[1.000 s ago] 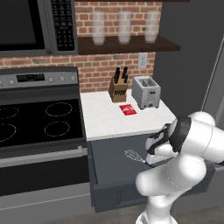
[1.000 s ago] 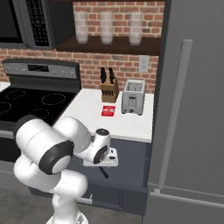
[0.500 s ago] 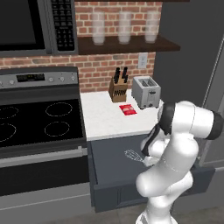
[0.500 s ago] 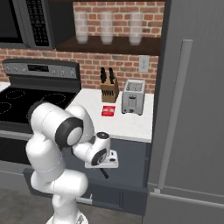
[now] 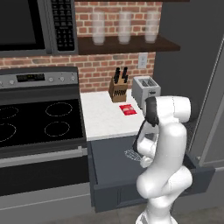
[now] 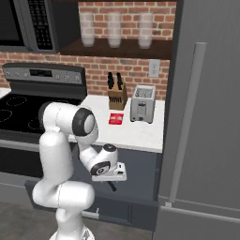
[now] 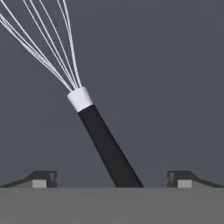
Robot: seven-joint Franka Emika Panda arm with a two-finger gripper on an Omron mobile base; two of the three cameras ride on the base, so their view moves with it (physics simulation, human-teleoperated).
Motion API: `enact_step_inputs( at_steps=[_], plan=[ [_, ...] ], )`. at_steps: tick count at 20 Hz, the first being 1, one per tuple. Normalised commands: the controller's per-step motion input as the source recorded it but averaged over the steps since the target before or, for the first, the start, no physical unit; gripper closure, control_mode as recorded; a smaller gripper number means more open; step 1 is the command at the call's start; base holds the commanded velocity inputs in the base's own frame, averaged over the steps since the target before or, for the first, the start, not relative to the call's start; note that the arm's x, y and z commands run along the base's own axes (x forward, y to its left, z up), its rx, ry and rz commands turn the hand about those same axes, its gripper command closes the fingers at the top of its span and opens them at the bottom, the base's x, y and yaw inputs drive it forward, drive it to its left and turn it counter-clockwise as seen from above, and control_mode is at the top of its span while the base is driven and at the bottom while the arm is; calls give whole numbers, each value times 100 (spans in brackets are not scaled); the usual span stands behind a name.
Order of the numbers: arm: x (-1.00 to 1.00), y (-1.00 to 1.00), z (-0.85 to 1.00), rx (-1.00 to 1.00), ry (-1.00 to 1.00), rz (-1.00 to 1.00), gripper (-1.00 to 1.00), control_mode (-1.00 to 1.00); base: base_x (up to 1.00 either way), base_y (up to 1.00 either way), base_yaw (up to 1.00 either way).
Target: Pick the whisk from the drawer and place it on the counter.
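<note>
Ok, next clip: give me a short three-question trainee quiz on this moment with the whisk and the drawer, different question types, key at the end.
1. True or false: the whisk lies on the floor of the open drawer, its black handle between the open gripper's fingertips.
2. Multiple choice: what stands on the counter beside the knife block? A) a kettle B) a toaster C) a blender
3. Fill in: the flat red item lies on the ______.

Key: 1 true; 2 B; 3 counter
</note>
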Motion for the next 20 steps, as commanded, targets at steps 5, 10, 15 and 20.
enact_step_inputs(
  at_steps=[5, 10, 15, 20],
  plan=[
    [30, 0, -37, 0, 0, 0, 100, -100, 0, 0, 0],
    [2, 0, -55, 0, 0, 2, 100, -100, 0, 0, 0],
    [-32, 0, -26, 0, -3, 9, 100, -100, 0, 0, 0],
    [-55, 0, 1, 0, 0, 17, 100, -100, 0, 0, 0]
  ],
)
